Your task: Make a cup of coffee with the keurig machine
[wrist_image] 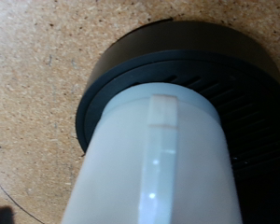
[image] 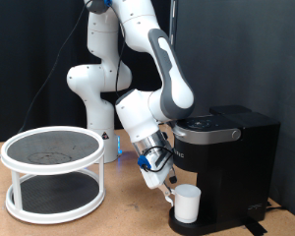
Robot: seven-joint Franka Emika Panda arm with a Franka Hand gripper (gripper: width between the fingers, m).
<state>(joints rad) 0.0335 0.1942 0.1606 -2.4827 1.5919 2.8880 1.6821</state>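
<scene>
Cup (image: 187, 204): standing on keurig machine (image: 231, 157) drip base, desk's right end. Gripper (image: 167, 189): beside the handle; opening, cup released. Step: cup placement, apparently complete.

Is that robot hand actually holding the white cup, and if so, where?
No. The gripper is right beside the cup on the keurig machine base, but no fingers visibly clasp it.

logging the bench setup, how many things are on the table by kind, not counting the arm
mug: 1, white, on the machine's drip base, gripper beside it
coffee machine: 1, black
two-tier round rack: 1, white
total: 3
</scene>
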